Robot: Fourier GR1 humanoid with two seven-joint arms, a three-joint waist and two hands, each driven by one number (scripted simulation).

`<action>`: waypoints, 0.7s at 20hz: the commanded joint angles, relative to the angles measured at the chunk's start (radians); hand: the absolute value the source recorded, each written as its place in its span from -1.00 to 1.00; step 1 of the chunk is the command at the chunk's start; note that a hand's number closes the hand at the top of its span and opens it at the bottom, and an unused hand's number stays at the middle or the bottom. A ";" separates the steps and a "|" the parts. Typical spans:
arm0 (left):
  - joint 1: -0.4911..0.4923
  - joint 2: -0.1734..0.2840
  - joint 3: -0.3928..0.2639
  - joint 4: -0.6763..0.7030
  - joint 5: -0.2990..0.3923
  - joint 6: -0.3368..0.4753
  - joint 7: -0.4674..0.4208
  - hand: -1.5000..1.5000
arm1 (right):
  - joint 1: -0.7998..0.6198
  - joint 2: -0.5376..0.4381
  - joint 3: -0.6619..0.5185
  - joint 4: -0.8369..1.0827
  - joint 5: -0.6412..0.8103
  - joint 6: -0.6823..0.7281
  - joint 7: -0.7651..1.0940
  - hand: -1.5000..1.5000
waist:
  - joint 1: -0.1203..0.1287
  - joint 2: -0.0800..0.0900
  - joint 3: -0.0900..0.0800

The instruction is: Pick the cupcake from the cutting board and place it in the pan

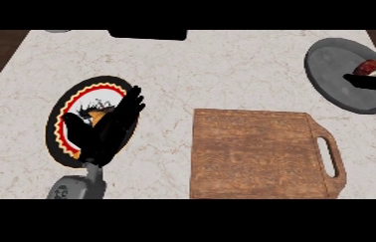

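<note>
A grey round pan (334, 71) lies at the counter's far right. Over its right part, cut by the view's edge, is the reddish cupcake (368, 66). A black part of my right hand (360, 81) shows just below the cupcake and touches it; the rest of that hand is out of view. The wooden cutting board (257, 154) with a handle slot lies bare at the lower middle. My left hand (110, 129) stays open above a plate at the left.
Under the left hand lies a black-rimmed plate (67, 106) with a yellow and red zigzag ring and something orange (95, 115) on it. A black object (147, 34) sits at the counter's far edge, with a grey thing (57, 31) at its left.
</note>
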 commanded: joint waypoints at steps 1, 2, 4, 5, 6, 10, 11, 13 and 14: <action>-0.013 0.032 0.039 0.005 0.032 -0.027 0.012 0.00 | -0.022 0.035 -0.107 -0.055 -0.131 0.006 -0.143 -1.00 | -0.006 -0.004 0.000; 0.010 -0.011 0.012 -0.005 0.012 0.012 0.004 0.00 | 0.003 0.018 -0.150 -0.059 -0.178 0.036 -0.181 -1.00 | -0.013 -0.005 0.001; 0.020 0.017 0.033 0.013 0.018 -0.015 -0.024 0.00 | 0.009 0.010 -0.199 -0.057 -0.239 0.091 -0.233 -1.00 | -0.013 -0.003 0.000; 0.025 0.002 0.008 -0.002 -0.001 -0.001 -0.015 0.00 | 0.001 -0.001 -0.211 -0.039 -0.257 0.137 -0.231 -1.00 | -0.015 -0.008 -0.002; 0.000 -0.005 0.016 0.027 -0.001 0.007 -0.014 0.00 | 0.013 -0.009 -0.235 -0.037 -0.286 0.168 -0.254 -1.00 | -0.027 -0.008 -0.003; 0.030 0.004 0.019 0.000 0.009 -0.002 -0.002 0.00 | 0.075 -0.048 -0.281 0.014 -0.350 0.342 -0.314 -1.00 | -0.027 -0.014 -0.004; -0.029 0.022 0.050 -0.013 0.018 0.010 0.036 0.00 | 0.094 -0.081 -0.271 0.022 -0.345 0.411 -0.332 -1.00 | -0.031 -0.013 -0.003; 0.008 0.016 0.033 -0.007 0.011 -0.006 0.004 0.00 | 0.142 -0.094 -0.289 0.037 -0.371 0.484 -0.386 -1.00 | -0.032 -0.013 -0.003; 0.044 0.009 0.026 0.023 -0.008 -0.010 -0.050 0.00 | 0.138 -0.120 -0.278 0.040 -0.367 0.529 -0.381 -1.00 | -0.035 -0.016 -0.005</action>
